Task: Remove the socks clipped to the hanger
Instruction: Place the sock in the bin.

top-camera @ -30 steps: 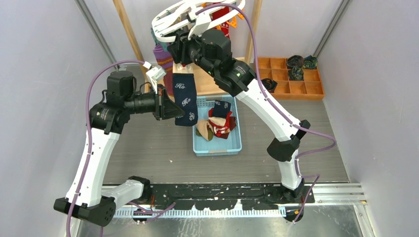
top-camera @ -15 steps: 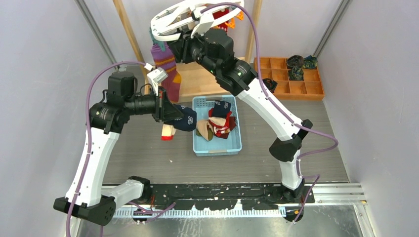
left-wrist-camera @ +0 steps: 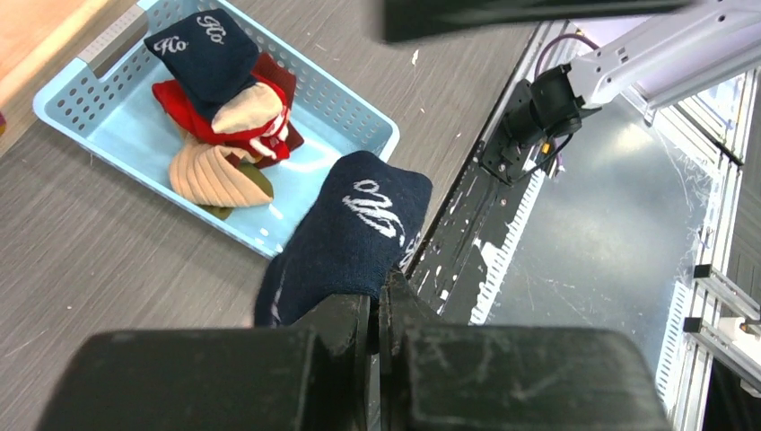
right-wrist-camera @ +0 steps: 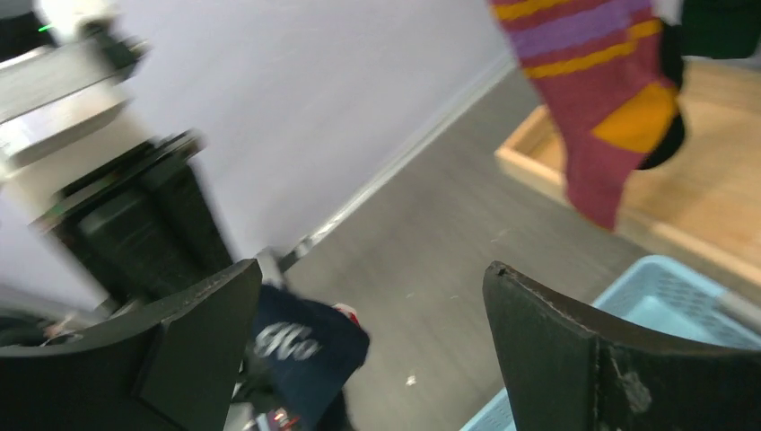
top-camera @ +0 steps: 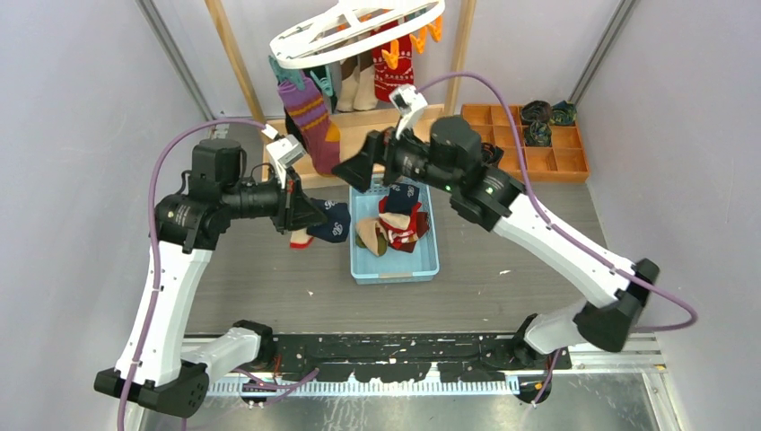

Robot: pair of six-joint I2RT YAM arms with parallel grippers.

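While my left end effector [top-camera: 308, 206] clenches the navy sock [top-camera: 332, 221] beside the basket [top-camera: 395, 277], my right end effector [top-camera: 350, 171] hangs released below the hanger [top-camera: 359, 27].

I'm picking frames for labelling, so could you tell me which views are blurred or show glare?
Right wrist: motion-blurred throughout, with the striped sock smeared. Left wrist: sharp on the navy sock, with pale glare on the metal sheet. Top external: sharp and evenly lit.
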